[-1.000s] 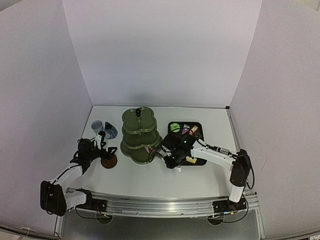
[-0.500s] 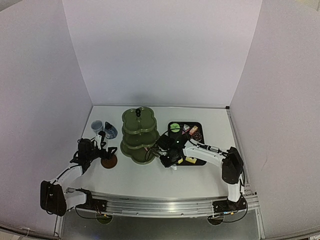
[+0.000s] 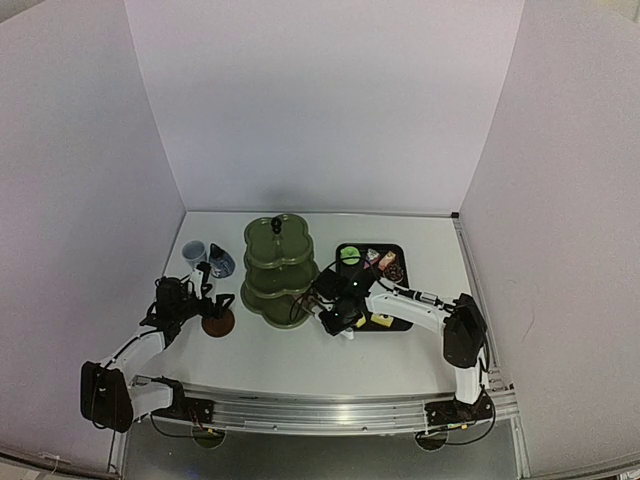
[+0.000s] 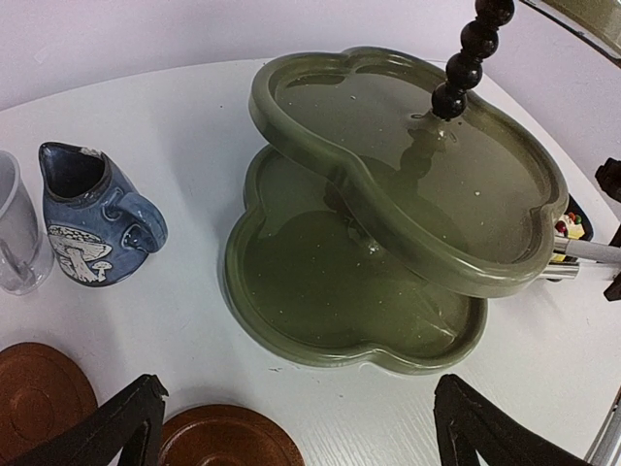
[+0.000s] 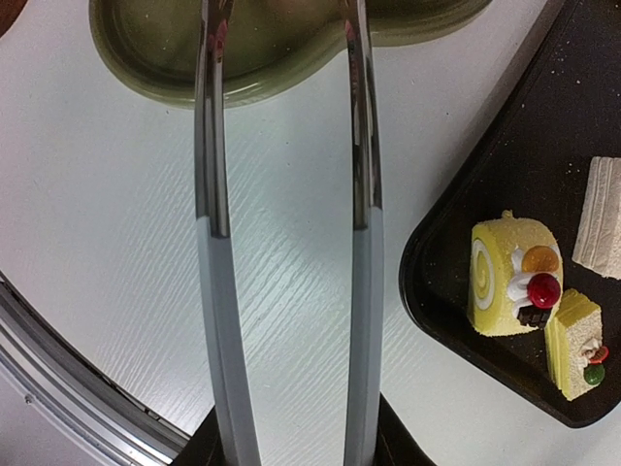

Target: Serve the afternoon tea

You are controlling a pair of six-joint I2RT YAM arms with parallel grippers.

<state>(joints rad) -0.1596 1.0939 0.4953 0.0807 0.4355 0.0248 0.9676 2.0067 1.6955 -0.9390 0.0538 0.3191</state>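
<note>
My right gripper point(image 3: 338, 320) is clamped on the tongs point(image 5: 215, 291), tips seemingly over the bottom tier of the stand point(image 4: 320, 282). The cakes point(image 5: 512, 277) sit on the tray point(image 5: 466, 184) to its right. Left gripper point(image 4: 299, 408) gapes wide above a saucer point(image 4: 228, 442).

No legible text, brand or number anywhere; only a mushroom picture on the dark-blue pot point(image 4: 97, 221).

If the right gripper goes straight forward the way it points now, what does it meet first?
The tongs held in the right gripper lead, and their tips seem to hang over the lowest tier of the olive-green stand. So probably the stand first, though the height is unclear.
</note>
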